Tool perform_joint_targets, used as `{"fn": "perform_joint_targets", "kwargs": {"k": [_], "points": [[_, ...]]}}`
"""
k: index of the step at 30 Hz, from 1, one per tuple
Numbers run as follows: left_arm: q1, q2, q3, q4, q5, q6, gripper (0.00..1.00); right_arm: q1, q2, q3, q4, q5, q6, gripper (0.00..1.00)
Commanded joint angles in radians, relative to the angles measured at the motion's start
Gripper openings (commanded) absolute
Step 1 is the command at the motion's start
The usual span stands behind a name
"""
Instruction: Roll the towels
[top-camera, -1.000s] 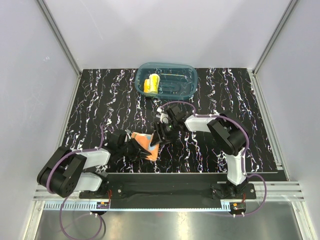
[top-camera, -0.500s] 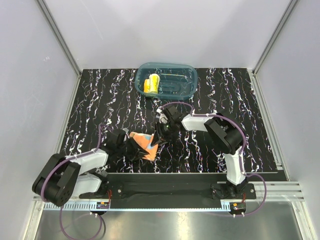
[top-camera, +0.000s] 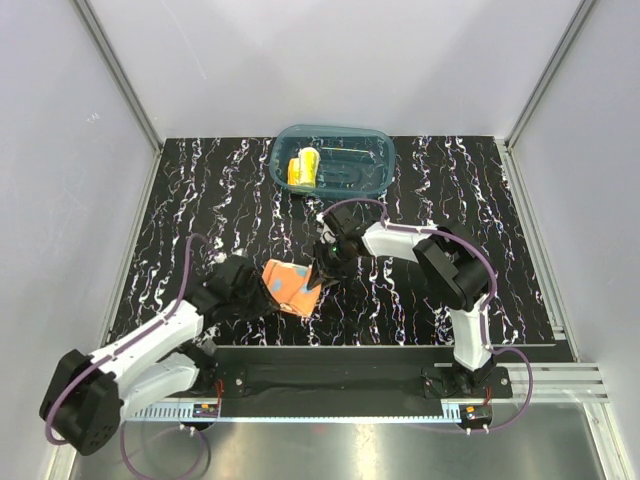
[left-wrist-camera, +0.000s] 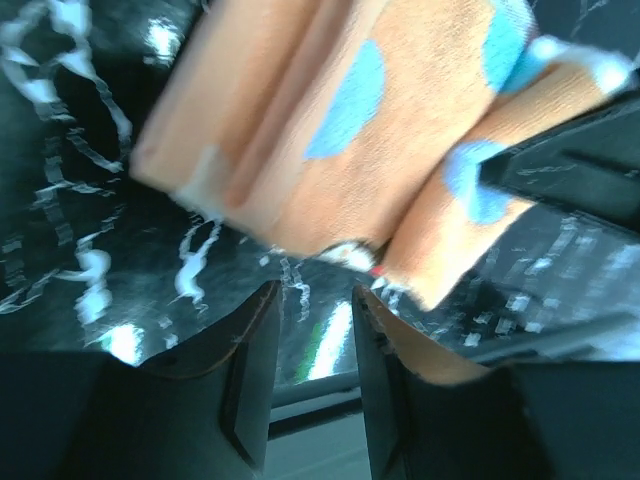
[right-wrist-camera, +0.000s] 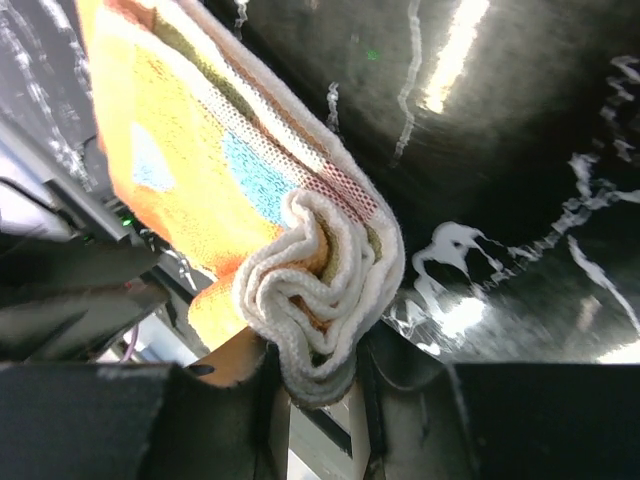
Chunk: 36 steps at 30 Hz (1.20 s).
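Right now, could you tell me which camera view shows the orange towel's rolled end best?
The right wrist view: the orange towel fills it, coiled layers sharp. The left wrist view shows only its blurred face; the top view, a small bundle.

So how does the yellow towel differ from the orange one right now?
The yellow towel lies in the teal tub at the far side; the orange towel is out near the arms, between them. Nothing touches the yellow towel, a compact roll; the right gripper pinches the orange towel at its rolled end. Both are small cloths.
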Motion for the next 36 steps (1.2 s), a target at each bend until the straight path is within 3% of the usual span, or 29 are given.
{"fn": "perform_joint_targets", "kwargs": {"k": [1,5,10,15,24,36], "points": [[-0.113,-0.054,0.13,-0.147,-0.219,0.097,0.39,0.015,-0.012,0.035,-0.152,0.179,-0.052,0.27],[-0.278,-0.04,0.244,-0.176,-0.384,0.181,0.4,0.044,-0.011,0.08,-0.239,0.223,-0.061,0.28],[-0.437,0.076,0.318,-0.097,-0.428,0.322,0.41,0.067,-0.014,0.104,-0.314,0.237,-0.069,0.31],[-0.556,0.202,0.361,-0.031,-0.467,0.371,0.44,0.084,-0.018,0.129,-0.366,0.231,-0.102,0.33],[-0.647,0.335,0.377,0.045,-0.494,0.402,0.49,0.089,-0.009,0.149,-0.387,0.219,-0.119,0.35],[-0.656,0.499,0.407,0.022,-0.529,0.39,0.56,0.089,0.0,0.162,-0.397,0.216,-0.13,0.36]]}}
